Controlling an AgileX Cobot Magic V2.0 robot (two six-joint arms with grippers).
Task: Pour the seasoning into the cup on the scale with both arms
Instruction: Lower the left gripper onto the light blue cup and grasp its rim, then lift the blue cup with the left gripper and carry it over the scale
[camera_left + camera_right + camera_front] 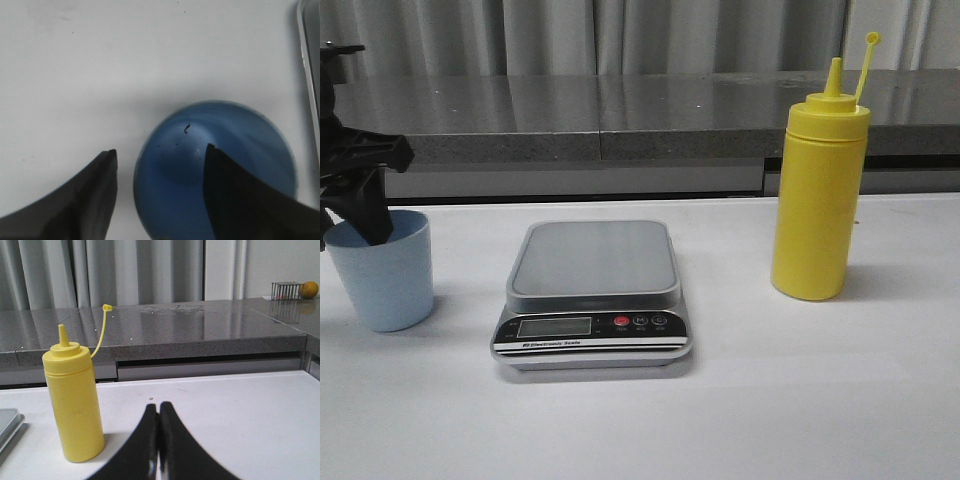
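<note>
We see only part of the left gripper (pixel 360 215) at the front view's left edge: its arm is cut off, and one black finger dips inside the light blue cup (pixel 385 270). The left wrist view shows the fingers (pixel 95 200) spread apart, straddling the cup's rim — one inside, one outside — though whether they touch the wall is hard to tell. The cup, smooth tapered plastic with faint specks, stands on the white table (pixel 800 400) left of the scale (pixel 593 295), not on it. The scale's silver-grey platform is bare; its LCD digits are unreadable. The yellow squeeze bottle (pixel 818 195), conical nozzle uncapped with the cap strap sticking up, stands upright to the scale's right. The right gripper (pixel 159 440) — fingers pressed together, holding nothing — sits near the bottle, apart from it.
</note>
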